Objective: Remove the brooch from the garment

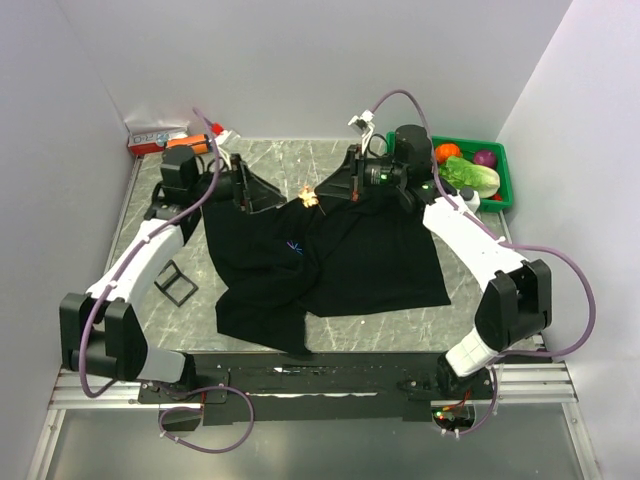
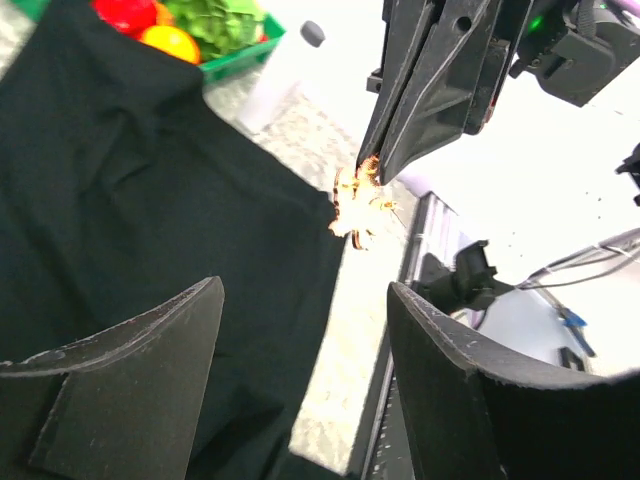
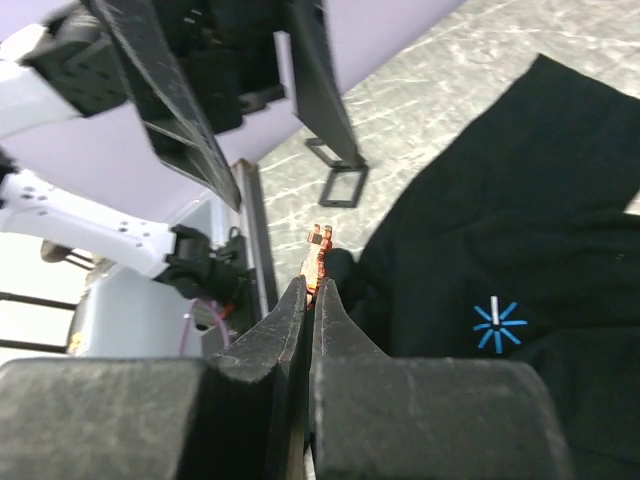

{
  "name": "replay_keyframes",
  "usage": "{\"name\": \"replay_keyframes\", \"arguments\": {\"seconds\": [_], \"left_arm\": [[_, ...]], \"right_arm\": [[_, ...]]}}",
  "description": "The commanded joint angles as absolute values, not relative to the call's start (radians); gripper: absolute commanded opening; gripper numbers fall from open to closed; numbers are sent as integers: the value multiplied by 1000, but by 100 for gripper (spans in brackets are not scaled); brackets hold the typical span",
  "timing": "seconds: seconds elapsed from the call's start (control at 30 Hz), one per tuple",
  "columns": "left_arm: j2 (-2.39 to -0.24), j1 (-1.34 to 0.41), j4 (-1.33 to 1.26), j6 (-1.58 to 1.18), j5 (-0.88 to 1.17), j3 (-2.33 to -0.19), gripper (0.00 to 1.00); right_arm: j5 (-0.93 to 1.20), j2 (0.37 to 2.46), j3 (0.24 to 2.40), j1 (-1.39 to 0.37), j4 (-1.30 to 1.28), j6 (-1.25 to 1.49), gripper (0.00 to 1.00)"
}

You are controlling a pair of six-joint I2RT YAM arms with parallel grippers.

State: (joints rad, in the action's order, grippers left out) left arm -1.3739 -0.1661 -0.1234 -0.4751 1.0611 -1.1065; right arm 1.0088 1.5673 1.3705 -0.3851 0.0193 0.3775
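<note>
**Top external: right arm pinches the brooch high above the shirt, left arm open**

The left gripper has its fingers spread wide with nothing in them, and it sits just left of the brooch. The brooch is in the air above the garment, between the two grippers. The right gripper is clamped on it, tips pressed flat together, with the ornament poking out past them. The pin is free of the cloth.

Handling, my read: the brooch is tiny, light and rigid, and its thin prongs are probably delicate, so pinch its body, not the prongs. The garment is soft and limp and lies on the table, already apart from the brooch. You don't need the left gripper to hold the cloth down.
</note>
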Motion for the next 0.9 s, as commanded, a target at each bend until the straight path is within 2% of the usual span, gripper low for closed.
{"name": "replay_keyframes", "arguments": {"seconds": [0.0, 0.27, 0.4, 0.53, 0.87], "left_arm": [[-1405, -205, -251, -574, 1088, -1144, 72], [-1442, -209, -388, -702, 1107, -1150, 66], [-1459, -222, -446, -739, 1191, -1155, 61], [-1465, -262, -358, -654, 1258, -1189, 60], [-1471, -285, -342, -626, 1261, -1192, 49]], "right_arm": [[1065, 1479, 1359, -377, 112, 430, 0], [1051, 1436, 1335, -376, 101, 400, 0], [1046, 1425, 1322, -376, 100, 397, 0], [1040, 1420, 1315, -379, 101, 394, 0], [1037, 1410, 1299, -390, 110, 391, 0]]}}
